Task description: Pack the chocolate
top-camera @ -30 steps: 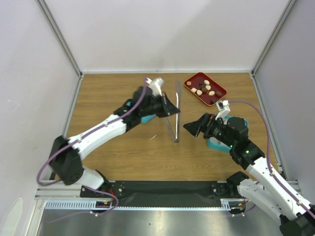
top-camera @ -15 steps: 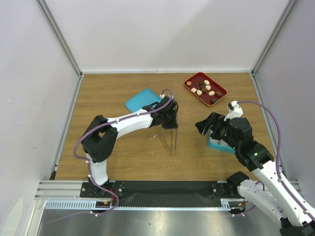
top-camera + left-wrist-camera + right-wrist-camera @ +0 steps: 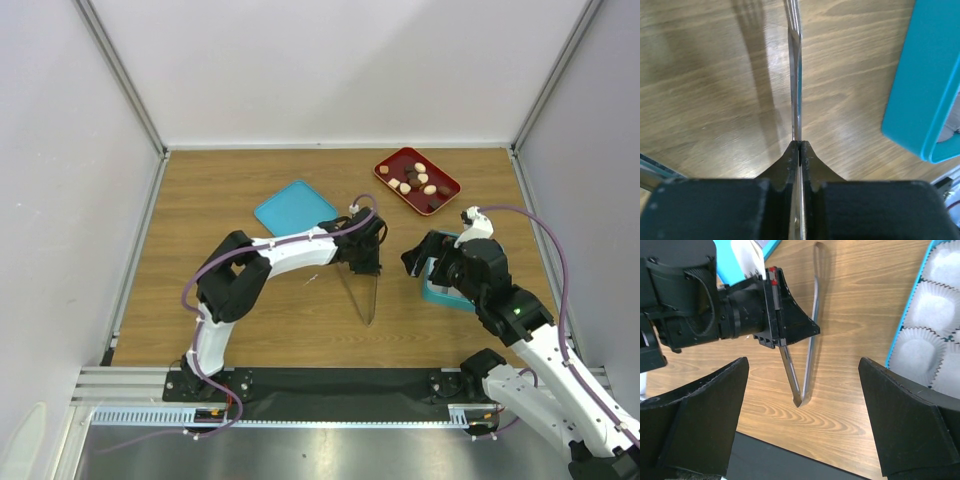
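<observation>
1. My left gripper (image 3: 799, 150) is pinched tight on a pair of thin metal tongs (image 3: 795, 75). They slant from it toward the near edge of the table (image 3: 220, 180). I cannot tell whether their tip touches the wood.
2. My right gripper (image 3: 418, 258) is spread wide and holds nothing. It hangs just right of the tongs, at the left edge of the teal box (image 3: 912, 302) with its white paper cups (image 3: 932, 307).
3. The chocolate (image 3: 417, 182) lies in the dark red tray (image 3: 381, 168) at the far right, beyond the box.
4. A teal lid (image 3: 293, 206) lies flat, left of my left gripper.
</observation>
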Controlling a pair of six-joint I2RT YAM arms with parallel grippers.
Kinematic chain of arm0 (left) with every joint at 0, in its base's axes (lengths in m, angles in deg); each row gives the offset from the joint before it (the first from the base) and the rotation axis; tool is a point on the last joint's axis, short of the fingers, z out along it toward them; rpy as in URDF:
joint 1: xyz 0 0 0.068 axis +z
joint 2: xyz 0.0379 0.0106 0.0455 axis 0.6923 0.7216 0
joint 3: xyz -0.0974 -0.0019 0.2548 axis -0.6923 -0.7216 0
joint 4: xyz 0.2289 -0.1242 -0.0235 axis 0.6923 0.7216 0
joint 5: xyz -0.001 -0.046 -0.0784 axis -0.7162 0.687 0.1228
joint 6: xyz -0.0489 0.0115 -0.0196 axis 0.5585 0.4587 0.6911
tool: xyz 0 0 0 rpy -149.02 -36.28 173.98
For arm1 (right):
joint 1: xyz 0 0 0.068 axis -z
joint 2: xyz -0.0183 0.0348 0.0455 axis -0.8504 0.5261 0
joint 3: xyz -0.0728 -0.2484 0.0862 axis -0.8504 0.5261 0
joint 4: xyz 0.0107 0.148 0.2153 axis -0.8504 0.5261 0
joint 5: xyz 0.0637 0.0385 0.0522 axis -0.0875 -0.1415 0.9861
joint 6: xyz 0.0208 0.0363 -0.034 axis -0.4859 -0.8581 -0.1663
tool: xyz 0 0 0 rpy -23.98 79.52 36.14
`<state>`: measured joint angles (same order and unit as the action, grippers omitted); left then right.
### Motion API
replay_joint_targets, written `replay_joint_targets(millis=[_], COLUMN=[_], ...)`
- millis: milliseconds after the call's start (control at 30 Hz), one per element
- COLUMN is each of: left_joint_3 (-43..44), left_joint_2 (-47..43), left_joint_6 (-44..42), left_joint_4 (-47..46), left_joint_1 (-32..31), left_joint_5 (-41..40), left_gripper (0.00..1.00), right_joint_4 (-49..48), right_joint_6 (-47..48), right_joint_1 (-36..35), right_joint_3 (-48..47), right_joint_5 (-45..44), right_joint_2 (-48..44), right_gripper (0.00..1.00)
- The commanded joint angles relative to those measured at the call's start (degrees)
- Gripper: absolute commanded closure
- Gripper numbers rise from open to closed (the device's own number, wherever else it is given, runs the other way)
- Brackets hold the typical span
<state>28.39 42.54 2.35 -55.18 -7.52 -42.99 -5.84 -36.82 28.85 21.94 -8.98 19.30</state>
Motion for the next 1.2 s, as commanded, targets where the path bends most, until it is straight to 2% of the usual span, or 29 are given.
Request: replay_joint_targets(millis=[0, 67, 133, 200, 267, 333, 400, 533, 733, 833, 933, 1167], left_joint_3=[3.8, 4.5, 4.8, 5.2, 7.0, 7.9, 8.4, 5.4, -17.0, -31.0, -39.8, -46.1], left_joint_2=[1.1, 1.1, 0.2, -1.1, -3.5, -5.8, -10.6, -20.4, -43.8, -54.5, -62.5, -69.8], left_joint_6=[1.6, 1.7, 1.7, 0.9, -0.1, -2.8, -5.1, -7.0, -7.9, -12.4, -15.4, -19.2], left_joint_4=[-0.1, 0.1, 0.1, 0.3, 1.0, 1.7, 2.5, 5.4, 0.6, -3.6, -7.5, -8.3], left_joint_1=[-0.5, -0.9, -1.0, -1.0, -1.0, -0.5, 0.4, 7.8, 19.2, 20.5, 20.4, 20.4], left_joint_5=[1.6, 2.4, 2.9, 3.4, 4.1, 3.8, 2.7, 2.1, -0.1, -2.7, -1.9, 0.4], left_gripper=[0.90, 0.64, 0.47, 0.36, 0.17, 0.11, 0.00, 0.00, 0.00, 0.00, 0.00, 0.00], right_joint_4=[0.7, 1.2, 1.9, 2.6, 3.9, 4.3, 4.9, 4.5, -3.3, -7.2, -9.9, -14.5], right_joint_6=[1.9, 2.2, 2.8, 3.0, 3.4, 3.9, 3.7, 2.8, 0.0, 0.8, 1.4, 2.1], right_joint_1=[-0.1, -0.1, -0.1, 0.0, -0.1, -0.1, -0.1, -0.7, -7.4, -9.3, -10.0, -12.8], right_joint_3=[-2.5, -2.8, -3.5, -4.3, -6.1, -7.9, -8.9, -9.6, -7.4, -6.3, -5.7, -4.9], right_joint_5=[-2.4, -2.3, -2.3, -2.5, -2.0, -0.6, -0.3, 0.8, -1.4, -1.0, -0.1, -0.2], right_joint_2=[-0.4, -0.2, 0.1, 0.9, 1.6, 3.0, 4.5, 11.6, 19.1, 25.6, 32.0, 40.2], right_gripper=[0.02, 0.01, 0.01, 0.00, 0.00, 0.00, 0.00, 0.00, 0.01, 0.00, 0.00, 0.00])
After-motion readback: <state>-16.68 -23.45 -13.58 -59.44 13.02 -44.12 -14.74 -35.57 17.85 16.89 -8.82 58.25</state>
